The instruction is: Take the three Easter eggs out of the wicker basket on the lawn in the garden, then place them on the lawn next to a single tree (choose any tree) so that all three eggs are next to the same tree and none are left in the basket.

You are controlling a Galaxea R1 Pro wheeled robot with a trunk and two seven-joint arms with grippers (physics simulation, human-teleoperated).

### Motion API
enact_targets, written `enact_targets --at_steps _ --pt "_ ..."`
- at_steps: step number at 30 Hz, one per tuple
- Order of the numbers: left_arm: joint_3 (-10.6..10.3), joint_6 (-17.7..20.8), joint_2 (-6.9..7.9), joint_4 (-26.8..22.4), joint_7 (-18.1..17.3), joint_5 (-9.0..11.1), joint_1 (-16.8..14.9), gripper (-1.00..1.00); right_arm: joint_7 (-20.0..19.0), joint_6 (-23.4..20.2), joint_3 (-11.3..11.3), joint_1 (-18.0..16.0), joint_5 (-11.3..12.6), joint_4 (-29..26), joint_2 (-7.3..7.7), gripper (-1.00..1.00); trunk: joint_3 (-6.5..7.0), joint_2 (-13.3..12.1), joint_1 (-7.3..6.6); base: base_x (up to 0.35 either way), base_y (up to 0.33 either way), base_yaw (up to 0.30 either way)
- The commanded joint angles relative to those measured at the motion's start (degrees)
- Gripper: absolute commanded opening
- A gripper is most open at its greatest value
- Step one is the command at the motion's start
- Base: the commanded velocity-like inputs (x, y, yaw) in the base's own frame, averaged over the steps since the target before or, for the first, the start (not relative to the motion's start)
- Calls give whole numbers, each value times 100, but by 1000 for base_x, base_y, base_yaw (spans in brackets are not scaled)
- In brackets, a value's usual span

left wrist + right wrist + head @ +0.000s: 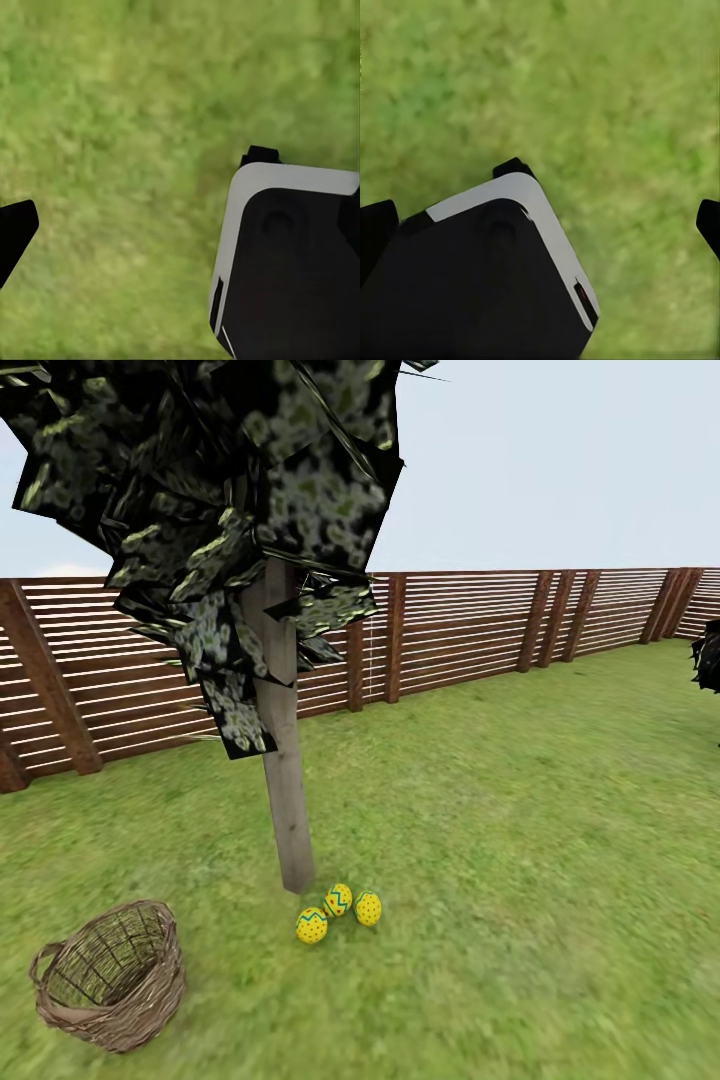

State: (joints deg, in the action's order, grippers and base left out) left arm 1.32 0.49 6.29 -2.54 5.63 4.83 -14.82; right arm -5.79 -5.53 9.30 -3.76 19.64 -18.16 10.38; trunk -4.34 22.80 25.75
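The wide green lawn (520,840) is flat and a bit patchy. A long brown wooden fence (450,625) made of flat slats runs along its far edge. A slim tree (285,800) with a straight pale grey-brown trunk and blocky dark green-and-cream leaves stands on the grass. A round brown woven wicker basket (115,980) with small loop handles sits near the tree, tipped a little, and looks empty inside. Three small yellow Easter eggs (338,912) with dots and blue zigzags lie on the grass right at the foot of the trunk, close together. A dark bush (708,655) pokes in at the far side. Lots of open grass lies beyond the tree.

The left claw (15,236) and right claw (709,225) hang over grass, spread wide, holding nothing.
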Motion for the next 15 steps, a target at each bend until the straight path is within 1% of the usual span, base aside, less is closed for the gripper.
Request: enact_targets --at_steps 1,7,15 --pt "8 5 -1 2 2 51 -3 100 -26 -36 20 -2 31 -6 -5 100 -12 12 3 0 0 0" --pt "8 4 -4 20 7 56 -3 100 -12 -32 -14 -2 36 3 -15 100 -12 12 3 0 0 0" --pt "8 -19 -3 25 15 61 -3 100 4 19 21 -2 62 10 -28 100 -12 12 3 0 0 0"
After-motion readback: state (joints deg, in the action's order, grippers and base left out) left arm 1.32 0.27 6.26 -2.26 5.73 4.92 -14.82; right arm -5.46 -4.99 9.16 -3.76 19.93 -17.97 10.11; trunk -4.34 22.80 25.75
